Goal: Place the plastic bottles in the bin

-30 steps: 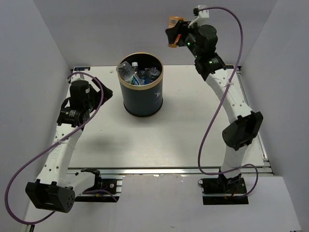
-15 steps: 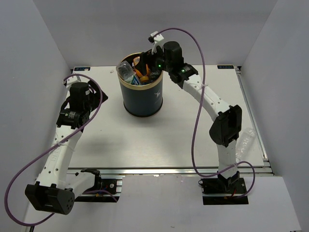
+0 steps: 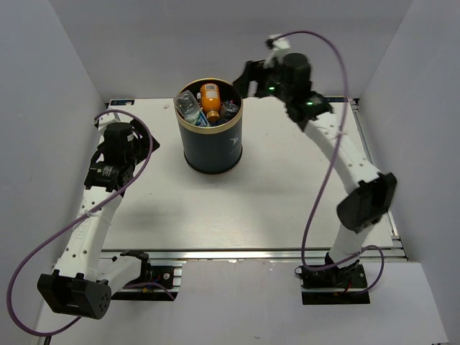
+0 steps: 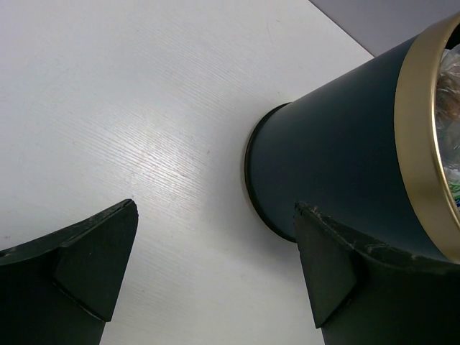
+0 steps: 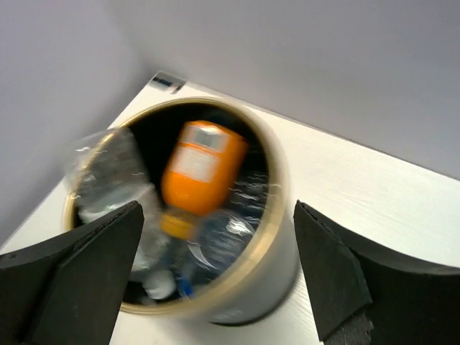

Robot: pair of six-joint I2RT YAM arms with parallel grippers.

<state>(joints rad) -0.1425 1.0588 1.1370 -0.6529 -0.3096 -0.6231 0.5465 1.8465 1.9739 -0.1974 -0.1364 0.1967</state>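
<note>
The bin (image 3: 213, 149) stands upright on the white surface (image 3: 273, 194), in its far half and a little to the left of the middle. It is dark navy, with a thin gold rim (image 3: 237, 118) and a small white logo on the wall. The plastic bottles are inside it. The orange bottle (image 3: 210, 99) lies on top of the others, tilted, near the far side of the opening. A clear crinkly bottle (image 3: 187, 107) leans on the left part of the rim and sticks out a little above it. Deeper in the bin more clear bottles show, with some blue on them, but they cannot be counted. The right gripper (image 3: 246, 76) is raised in the air just beside the bin, at its far right, and it does not touch the bin. In the right wrist view, which is somewhat blurred, the right gripper (image 5: 219, 208) has its two fingers far apart and holds nothing; between them the open bin (image 5: 277, 237) is seen from above with the orange bottle (image 5: 200, 172) in it. The left arm is at the left side of the surface, apart from the bin. In the left wrist view the left gripper (image 4: 215, 212) is also spread wide and holds nothing; it is well above the surface (image 4: 144, 108) and looks at the side wall of the bin (image 4: 338, 151), with the base of the bin between the two fingers but not touching them.
</note>
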